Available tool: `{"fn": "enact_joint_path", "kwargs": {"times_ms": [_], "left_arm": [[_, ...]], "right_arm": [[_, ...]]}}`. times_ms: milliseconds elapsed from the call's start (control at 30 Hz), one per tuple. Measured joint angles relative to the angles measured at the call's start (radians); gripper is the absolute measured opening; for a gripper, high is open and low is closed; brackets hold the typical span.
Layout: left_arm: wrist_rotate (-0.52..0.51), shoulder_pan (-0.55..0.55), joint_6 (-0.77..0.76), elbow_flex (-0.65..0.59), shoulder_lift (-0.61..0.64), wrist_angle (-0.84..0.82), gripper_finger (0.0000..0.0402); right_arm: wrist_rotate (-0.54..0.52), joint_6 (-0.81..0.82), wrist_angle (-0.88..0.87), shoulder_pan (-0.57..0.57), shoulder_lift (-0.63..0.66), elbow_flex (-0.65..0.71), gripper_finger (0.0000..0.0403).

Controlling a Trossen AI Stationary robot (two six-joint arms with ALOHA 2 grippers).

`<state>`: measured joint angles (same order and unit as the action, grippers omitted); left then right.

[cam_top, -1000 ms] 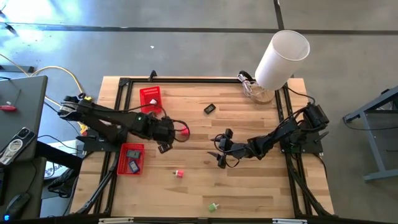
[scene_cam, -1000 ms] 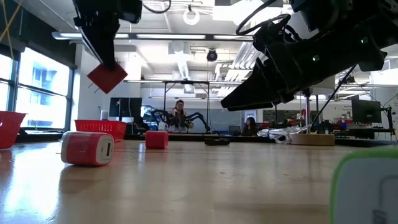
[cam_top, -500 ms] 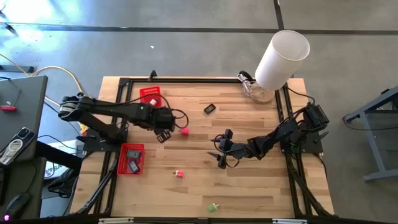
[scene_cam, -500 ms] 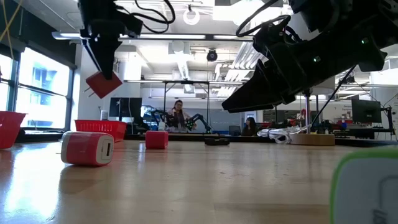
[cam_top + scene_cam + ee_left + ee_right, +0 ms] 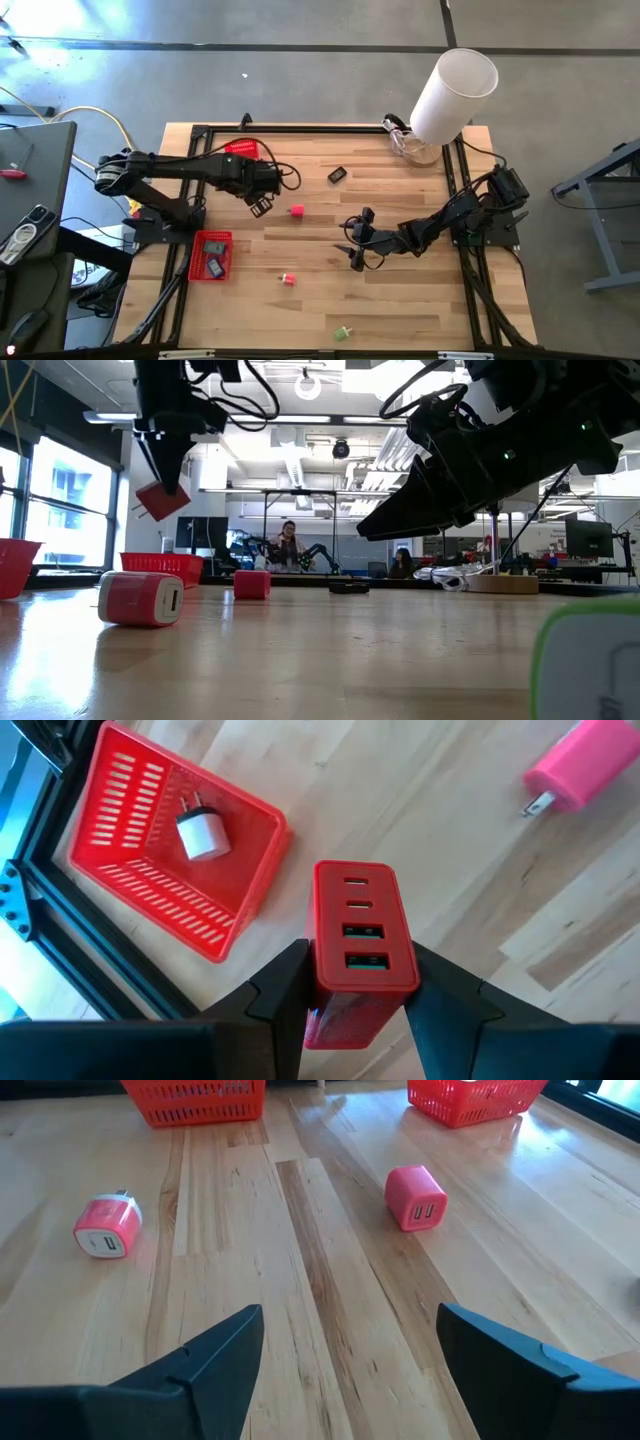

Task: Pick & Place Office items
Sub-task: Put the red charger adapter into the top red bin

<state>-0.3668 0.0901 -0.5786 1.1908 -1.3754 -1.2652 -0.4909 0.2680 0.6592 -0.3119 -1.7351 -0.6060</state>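
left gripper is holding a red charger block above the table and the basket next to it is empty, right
Not quite. The left gripper does hold the red charger block above the table, but the red basket beside it is not empty: the left wrist view shows a white plug adapter lying inside it.

Overhead, table-level and two wrist cameras share the table [image 5: 400, 290].

A robotics lab: more robot arms [image 5: 318, 550], monitors [image 5: 588, 538] and exposed ceiling ducts [image 5: 300, 465] beyond the wooden table [image 5: 320, 650].
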Motion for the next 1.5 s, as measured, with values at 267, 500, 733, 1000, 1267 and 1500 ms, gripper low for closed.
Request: {"fn": "enact_joint_path", "kwargs": {"times_ms": [267,500,733,1000,1267,1500], "left_arm": [[0.000,0.057,0.000,0.000,0.000,0.000,0.0137],[0.000,0.101,-0.003,0.000,0.000,-0.005,0.0137],[-0.005,0.155,0.006,0.000,0.000,-0.007,0.0137],[-0.006,0.244,0.058,0.000,0.000,-0.006,0.0137],[-0.006,0.322,0.093,-0.002,0.000,0.011,0.0137],[-0.004,0.381,0.108,-0.002,0.000,0.066,0.0137]], "right_arm": [[0.000,0.000,-0.001,0.000,0.000,0.000,0.0285],[0.000,0.000,-0.005,0.000,0.000,0.000,0.0285],[0.000,0.000,-0.005,0.000,0.000,0.000,0.0285],[0.001,0.000,-0.005,0.000,0.000,0.000,0.0285],[0.003,0.001,-0.005,0.000,0.000,0.000,0.0285],[0.004,0.001,-0.006,0.000,0.000,0.000,0.0285]]}}
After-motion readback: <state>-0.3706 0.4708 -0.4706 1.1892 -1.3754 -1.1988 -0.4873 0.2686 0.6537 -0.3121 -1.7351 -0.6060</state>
